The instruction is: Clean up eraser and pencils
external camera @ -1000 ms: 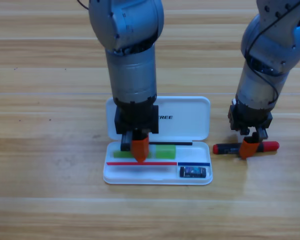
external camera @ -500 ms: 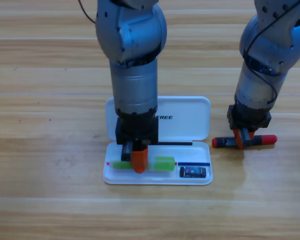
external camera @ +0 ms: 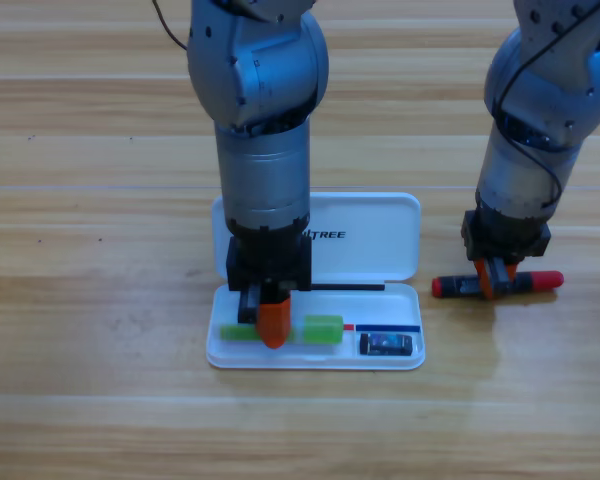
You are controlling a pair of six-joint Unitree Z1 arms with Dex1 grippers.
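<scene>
Left gripper (external camera: 271,326): it pointed straight down into the near tray of the white case, right over the middle of the green pencil; one orange jaw showed in front of the stick and the other was hidden, but they were clamped on it

Green pencil (external camera: 323,329): it was held level just above the near tray of the case, running left to right, with its green body showing on either side of the left gripper

Eraser (external camera: 387,344): the small dark block with the pale label sat in the right-hand compartment of the near tray, just right of the green pencil's end, apart from both grippers

White case (external camera: 380,235): it lay open on the table, lid folded back on the far side, tray on the near side

Right gripper (external camera: 488,280): it was down at the table to the right of the case, set on the middle of the black pencil, its orange jaws drawn in against the stick and clamped on it

Black pencil (external camera: 545,281): it lay left to right on the wood, well outside the case, red ends showing on both sides of the right gripper

Table (external camera: 90,330): wooden boards under everything
</scene>
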